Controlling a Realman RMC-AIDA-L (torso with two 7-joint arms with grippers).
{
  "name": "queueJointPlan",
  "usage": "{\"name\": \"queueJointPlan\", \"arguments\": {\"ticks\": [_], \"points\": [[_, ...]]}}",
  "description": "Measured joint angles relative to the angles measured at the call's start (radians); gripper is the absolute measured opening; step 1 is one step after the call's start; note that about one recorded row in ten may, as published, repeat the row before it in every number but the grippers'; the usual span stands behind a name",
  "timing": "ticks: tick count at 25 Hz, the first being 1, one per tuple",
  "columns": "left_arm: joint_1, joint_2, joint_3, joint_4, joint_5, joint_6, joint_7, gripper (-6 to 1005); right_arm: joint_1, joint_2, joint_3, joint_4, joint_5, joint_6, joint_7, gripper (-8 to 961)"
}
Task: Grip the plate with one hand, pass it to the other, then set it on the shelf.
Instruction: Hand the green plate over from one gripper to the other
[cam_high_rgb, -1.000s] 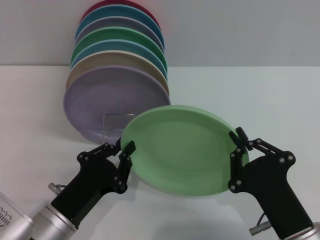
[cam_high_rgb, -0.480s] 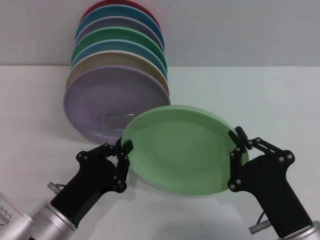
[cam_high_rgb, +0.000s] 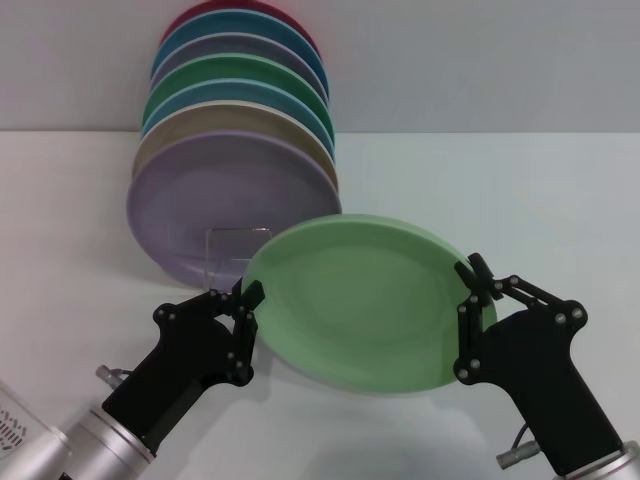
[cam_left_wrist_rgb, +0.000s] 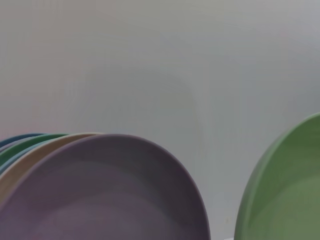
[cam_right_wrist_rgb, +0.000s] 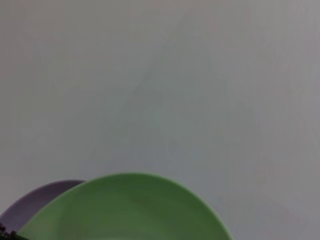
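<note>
The pale mint-green plate (cam_high_rgb: 365, 300) hangs tilted above the table between my two grippers. My right gripper (cam_high_rgb: 472, 300) is shut on its right rim, one finger above it and one below. My left gripper (cam_high_rgb: 248, 305) straddles the left rim with its fingers closed against it. The shelf (cam_high_rgb: 228, 250), a small clear rack with a square front frame, stands just behind the plate's left edge. The plate also shows in the left wrist view (cam_left_wrist_rgb: 285, 190) and in the right wrist view (cam_right_wrist_rgb: 130, 210).
A row of several coloured plates stands on edge in the rack at the back left, with a lavender plate (cam_high_rgb: 220, 200) in front and a dark green plate (cam_high_rgb: 250, 75) farther back. The lavender plate fills the lower left of the left wrist view (cam_left_wrist_rgb: 110, 195). White table (cam_high_rgb: 540, 190) lies to the right.
The left gripper's upper finger has drawn in to the plate's left rim. The plate has kept about the same tilt and height. The right gripper has barely moved.
</note>
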Motion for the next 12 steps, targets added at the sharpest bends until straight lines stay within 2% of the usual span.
{"name": "queueJointPlan", "arguments": {"ticks": [12], "points": [[0.013,0.002,-0.010,0.001,0.001,0.006,0.003,37,0.007,0.000,-0.004,-0.018,-0.004,0.001,0.000,88]]}}
